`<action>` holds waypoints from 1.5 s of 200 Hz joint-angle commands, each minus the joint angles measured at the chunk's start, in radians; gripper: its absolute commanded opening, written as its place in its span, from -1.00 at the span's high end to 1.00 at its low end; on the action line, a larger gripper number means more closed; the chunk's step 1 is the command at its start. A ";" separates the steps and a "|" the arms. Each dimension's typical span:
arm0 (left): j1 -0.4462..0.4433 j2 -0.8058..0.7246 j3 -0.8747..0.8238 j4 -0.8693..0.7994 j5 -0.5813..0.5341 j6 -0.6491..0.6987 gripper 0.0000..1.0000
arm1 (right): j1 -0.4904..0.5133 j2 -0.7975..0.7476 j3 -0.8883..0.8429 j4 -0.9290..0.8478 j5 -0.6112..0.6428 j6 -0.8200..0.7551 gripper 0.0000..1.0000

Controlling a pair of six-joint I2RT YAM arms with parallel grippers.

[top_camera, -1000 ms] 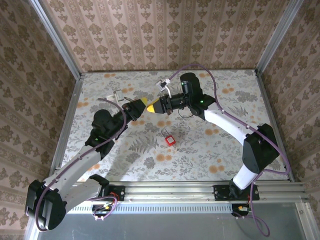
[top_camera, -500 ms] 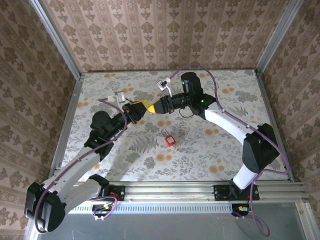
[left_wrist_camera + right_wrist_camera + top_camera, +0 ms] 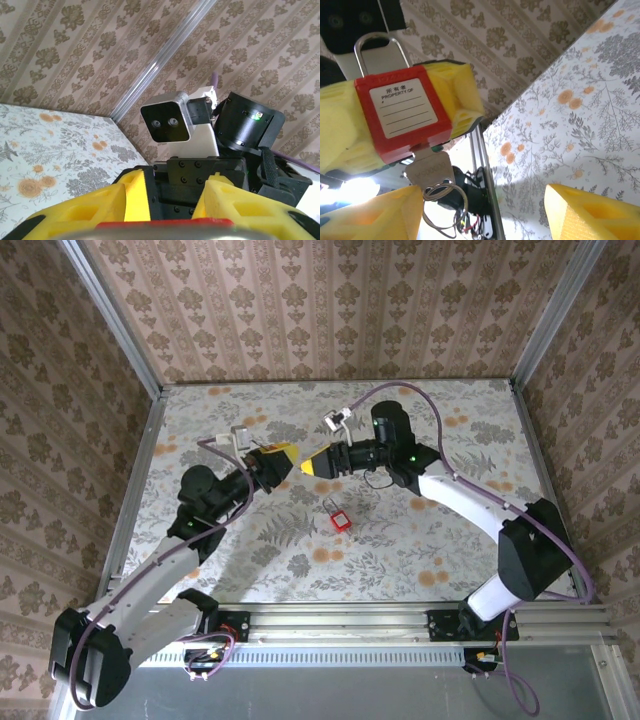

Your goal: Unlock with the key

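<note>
**Key seated in the padlock, right fingers off it**

The fingers [image 3: 590, 215] of the right gripper [image 3: 480, 197] stand spread wide just below the padlock [image 3: 400, 107] and pinch nothing. The key [image 3: 427, 170] sits in the keyhole on the padlock's underside, its ring dangling near one right finger, seemingly untouched. The left gripper [image 3: 279, 454] presses its yellow fingers [image 3: 452, 95] on either side of the padlock and holds it up off the table [image 3: 450, 540]. The shackle [image 3: 375, 35] at the padlock's top looks seated on both legs. I judge insertion done and unlocking not yet shown; whether the key is turned I cannot tell. What remains is to pinch the key head, twist it and free the shackle. A spare padlock [image 3: 340, 521] lies on the table, apart from the held padlock and nearer the arm bases.
</note>
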 commanded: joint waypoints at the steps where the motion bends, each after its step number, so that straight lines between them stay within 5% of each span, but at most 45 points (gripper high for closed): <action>1: 0.018 -0.031 0.006 0.085 0.052 0.049 1.00 | 0.014 -0.076 -0.053 0.147 0.083 0.047 -0.38; 28: 0.023 0.011 0.045 0.112 0.134 0.047 1.00 | 0.038 -0.094 -0.083 0.101 0.111 -0.024 -0.40; 57: 0.015 0.029 0.068 0.072 0.196 0.108 1.00 | 0.013 -0.095 -0.150 0.245 0.143 0.109 -0.43; 115: -0.110 0.011 0.292 -0.642 0.078 0.604 1.00 | 0.007 -0.258 -0.022 -0.232 0.346 -0.243 -0.44; 159: -0.164 0.129 0.454 -0.983 -0.058 0.804 1.00 | 0.011 -0.265 0.111 -0.416 0.352 -0.317 -0.44; 300: -0.220 0.207 0.498 -0.980 -0.064 0.801 1.00 | 0.115 -0.185 0.088 -0.376 0.283 -0.309 -0.06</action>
